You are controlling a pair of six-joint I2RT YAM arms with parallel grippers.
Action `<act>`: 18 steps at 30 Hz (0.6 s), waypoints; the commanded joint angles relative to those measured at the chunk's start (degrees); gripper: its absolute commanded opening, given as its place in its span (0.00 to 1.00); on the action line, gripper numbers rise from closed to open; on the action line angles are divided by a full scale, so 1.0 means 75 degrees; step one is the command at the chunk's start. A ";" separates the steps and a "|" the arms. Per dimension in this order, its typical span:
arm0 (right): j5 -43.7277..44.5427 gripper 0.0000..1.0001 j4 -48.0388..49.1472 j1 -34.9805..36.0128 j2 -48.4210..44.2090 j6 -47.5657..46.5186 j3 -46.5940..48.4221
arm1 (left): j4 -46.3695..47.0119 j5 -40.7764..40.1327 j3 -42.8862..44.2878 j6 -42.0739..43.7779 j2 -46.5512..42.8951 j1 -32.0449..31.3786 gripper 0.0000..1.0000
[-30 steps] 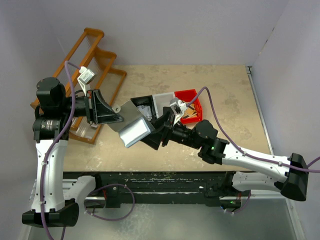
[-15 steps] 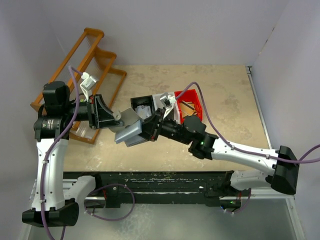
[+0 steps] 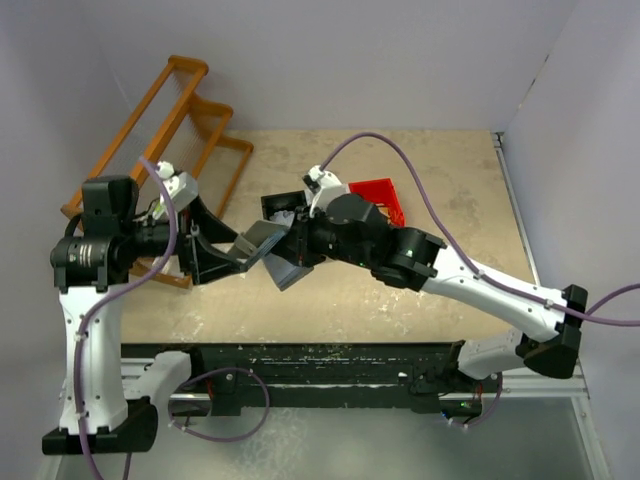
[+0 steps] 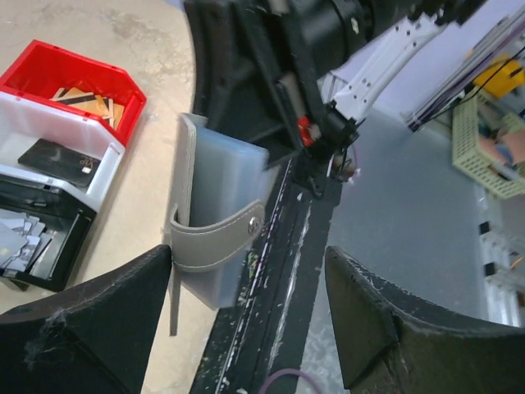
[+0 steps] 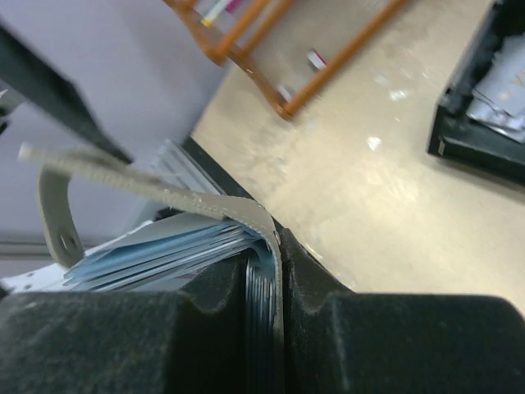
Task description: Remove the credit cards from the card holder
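The card holder [image 3: 272, 252], a slate-grey case with a clasp strap [image 4: 215, 241], hangs in the air over the table's near edge. My right gripper [image 3: 300, 246] is shut on one end of it. In the right wrist view the jaws [image 5: 267, 283] pinch its grey cover [image 5: 156, 185] and a stack of pale blue leaves [image 5: 156, 254]. My left gripper [image 3: 232, 262] stands open. Its fingertips [image 4: 160, 258] lie just short of the holder, which sits beside the left one, not clamped [image 4: 248, 256]. Several pale credit cards [image 4: 18, 236] lie in the black bin [image 4: 49, 275].
A red bin [image 3: 380, 197] with tan pieces, a white bin [image 4: 98, 164] holding a flat black item, and the black bin [image 3: 280, 206] stand in a row mid-table. An orange wooden rack [image 3: 190, 120] is at the back left. The table's dark front rail [image 3: 330, 355] runs below the holder.
My left gripper has opened and let go of the card holder. My right gripper has turned and shut on it, and the holder now hangs turned in the right gripper.
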 commanded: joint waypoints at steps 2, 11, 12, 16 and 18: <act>0.0487 0.00 -0.2039 0.0136 0.0663 0.0300 0.1446 | 0.0975 -0.0303 -0.1210 0.0767 -0.1083 -0.0012 0.79; 0.0619 0.00 -0.2982 0.0304 0.1657 0.0212 0.2903 | 0.2088 -0.1588 -0.2466 0.1108 -0.1773 -0.0012 0.80; 0.0597 0.00 -0.3006 0.0320 0.1721 0.0204 0.2986 | 0.2305 -0.1728 -0.2600 0.1049 -0.1857 -0.0012 0.80; 0.0436 0.00 -0.3073 0.0357 0.1981 0.0104 0.3408 | 0.3044 -0.2053 -0.3086 0.0678 -0.2198 -0.0012 0.78; 0.0329 0.00 -0.3059 0.0357 0.2076 0.0034 0.3563 | 0.3106 -0.2055 -0.3137 0.0577 -0.2160 -0.0012 0.75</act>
